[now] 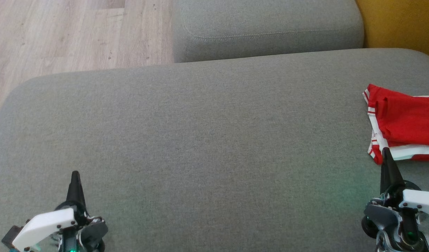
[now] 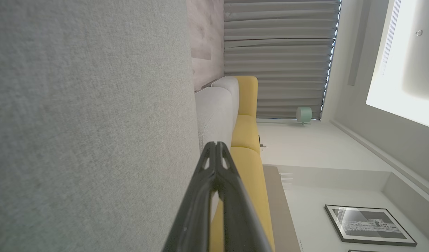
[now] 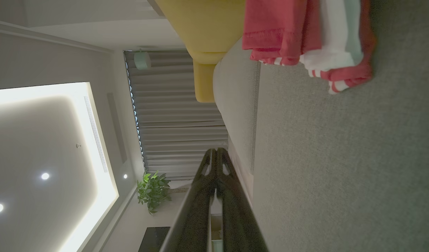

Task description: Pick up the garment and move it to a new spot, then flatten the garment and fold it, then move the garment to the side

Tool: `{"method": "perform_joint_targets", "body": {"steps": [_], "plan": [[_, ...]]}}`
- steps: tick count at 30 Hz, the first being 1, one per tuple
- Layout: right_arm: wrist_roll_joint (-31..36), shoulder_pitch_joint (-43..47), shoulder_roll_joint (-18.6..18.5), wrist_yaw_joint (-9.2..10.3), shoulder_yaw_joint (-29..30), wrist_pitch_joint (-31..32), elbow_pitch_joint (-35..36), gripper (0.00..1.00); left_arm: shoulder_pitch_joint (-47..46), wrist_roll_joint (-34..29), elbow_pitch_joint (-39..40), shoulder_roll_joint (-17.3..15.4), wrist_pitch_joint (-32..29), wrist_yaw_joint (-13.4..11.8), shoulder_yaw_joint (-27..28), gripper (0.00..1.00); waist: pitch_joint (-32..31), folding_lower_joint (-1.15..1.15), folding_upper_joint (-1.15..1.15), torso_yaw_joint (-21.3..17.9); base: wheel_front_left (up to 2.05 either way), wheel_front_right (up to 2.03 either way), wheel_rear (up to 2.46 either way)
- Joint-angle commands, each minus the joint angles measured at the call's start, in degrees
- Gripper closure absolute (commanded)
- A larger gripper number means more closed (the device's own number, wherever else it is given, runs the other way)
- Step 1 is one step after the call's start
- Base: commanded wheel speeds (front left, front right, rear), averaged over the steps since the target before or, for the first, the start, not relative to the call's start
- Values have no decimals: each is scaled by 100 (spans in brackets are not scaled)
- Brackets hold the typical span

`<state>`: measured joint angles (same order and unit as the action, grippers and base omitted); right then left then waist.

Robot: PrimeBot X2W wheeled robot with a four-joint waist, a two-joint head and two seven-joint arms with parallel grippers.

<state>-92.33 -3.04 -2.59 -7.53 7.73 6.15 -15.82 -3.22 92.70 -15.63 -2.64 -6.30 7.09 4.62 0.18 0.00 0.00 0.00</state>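
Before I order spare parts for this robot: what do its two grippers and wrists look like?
The left gripper and right gripper match: two long, black, tapering fingers ending in a point, with small slotted cut-outs near the tips in the wrist views. Each rises from a dark grey base under a white shell studded with dark screws. Small green lights glow at both wrists.

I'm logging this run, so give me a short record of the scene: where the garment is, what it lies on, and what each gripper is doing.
surface: gray cushion
garment: red with white stripes, lying on the cushion at the robot's right
left gripper: shut, empty, over bare cushion
right gripper: shut, empty, tip near the garment's edge
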Motion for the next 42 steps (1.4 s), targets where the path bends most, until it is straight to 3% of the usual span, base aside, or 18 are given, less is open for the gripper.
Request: {"method": "perform_joint_targets", "body": {"steps": [1, 42], "plan": [[15, -315, -29, 4, -122, 33, 179, 100, -296, -52, 160, -23, -18, 40, 189, 100, 0, 0, 0, 0, 0, 0, 0], [15, -315, -29, 4, -122, 33, 179, 100, -296, -52, 160, -23, -18, 40, 189, 100, 0, 0, 0, 0, 0, 0, 0]]}}
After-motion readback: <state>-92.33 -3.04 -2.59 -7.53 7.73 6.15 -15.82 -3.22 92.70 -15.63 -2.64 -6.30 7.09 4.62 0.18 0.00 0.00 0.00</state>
